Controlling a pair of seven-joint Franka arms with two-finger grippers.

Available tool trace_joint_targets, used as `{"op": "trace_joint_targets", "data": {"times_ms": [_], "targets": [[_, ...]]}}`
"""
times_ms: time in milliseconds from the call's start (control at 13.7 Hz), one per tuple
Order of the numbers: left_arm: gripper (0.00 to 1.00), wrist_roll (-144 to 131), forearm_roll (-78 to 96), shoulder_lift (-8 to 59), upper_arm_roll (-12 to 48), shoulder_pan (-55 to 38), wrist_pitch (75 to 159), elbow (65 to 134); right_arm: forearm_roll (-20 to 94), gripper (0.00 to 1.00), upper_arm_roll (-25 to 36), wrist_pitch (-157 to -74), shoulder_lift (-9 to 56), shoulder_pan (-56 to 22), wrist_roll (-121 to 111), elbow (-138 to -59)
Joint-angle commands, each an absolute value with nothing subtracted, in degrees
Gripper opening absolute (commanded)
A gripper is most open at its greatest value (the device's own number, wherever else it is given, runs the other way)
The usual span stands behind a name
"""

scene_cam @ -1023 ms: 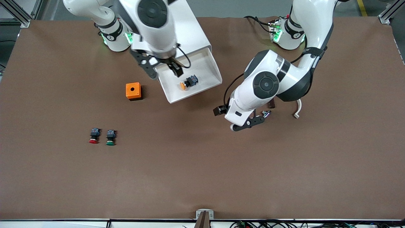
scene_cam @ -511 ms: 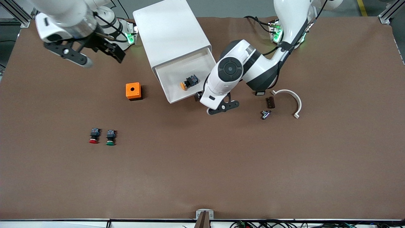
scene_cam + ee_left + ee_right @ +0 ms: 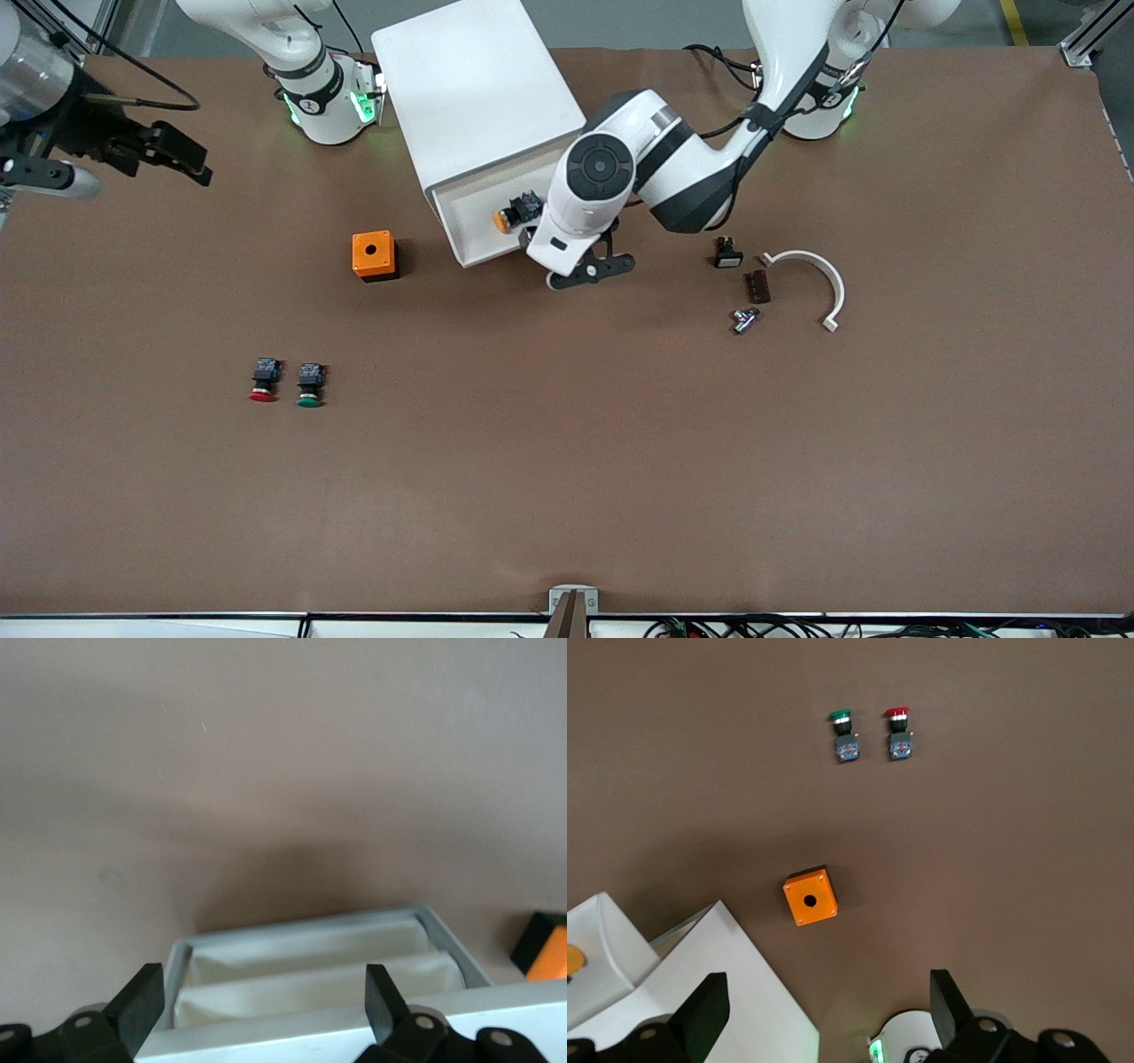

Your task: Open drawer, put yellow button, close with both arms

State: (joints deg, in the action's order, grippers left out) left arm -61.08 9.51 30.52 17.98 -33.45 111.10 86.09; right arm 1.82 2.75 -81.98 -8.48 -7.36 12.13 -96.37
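Observation:
The white cabinet (image 3: 478, 97) stands between the arm bases. Its drawer (image 3: 454, 226) sticks out partway toward the front camera. The yellow button (image 3: 512, 213) lies on its side in the drawer, and its cap edge shows in the right wrist view (image 3: 571, 958). My left gripper (image 3: 580, 266) is at the drawer's front, open. In the left wrist view the drawer's front rim (image 3: 310, 1014) lies between the fingers of the left gripper (image 3: 263, 1001). My right gripper (image 3: 133, 173) is open and empty, up over the right arm's end of the table; it also shows in its wrist view (image 3: 824, 1010).
A small orange box (image 3: 372, 255) with a round hole sits beside the drawer. A red-capped button (image 3: 262, 379) and a green-capped button (image 3: 310, 385) lie nearer the front camera. Small dark parts (image 3: 756, 285) and a white curved piece (image 3: 819, 275) lie toward the left arm's end.
My left arm swung in to the drawer's front and the drawer slid partway into the cabinet with the yellow button. My right gripper left the drawer and moved to its end of the table.

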Motion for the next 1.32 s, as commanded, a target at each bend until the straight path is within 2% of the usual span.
{"op": "trace_joint_targets", "data": {"times_ms": [0, 511, 804, 1242], "targets": [[1.0, -62.31, 12.21, 29.97, 19.16, -35.24, 111.8, 87.1, 1.49, 1.0, 1.5, -83.93, -9.41, -3.62, 5.47, -97.65], [1.0, -74.52, 13.62, 30.15, 20.74, -40.6, 111.71, 87.19, 1.41, 1.0, 1.58, -85.96, -9.23, 0.61, -0.09, -97.12], [1.0, -75.06, 13.19, 29.97, 20.22, -39.56, 111.45, 87.01, 0.27, 1.0, 1.5, -85.96, -8.7, 1.41, -0.18, -94.93], [1.0, -69.54, 3.64, 27.43, 19.6, -26.22, 109.78, 86.04, 0.53, 1.0, 1.49, -85.43, -7.91, 1.49, 0.0, -93.52]]}}
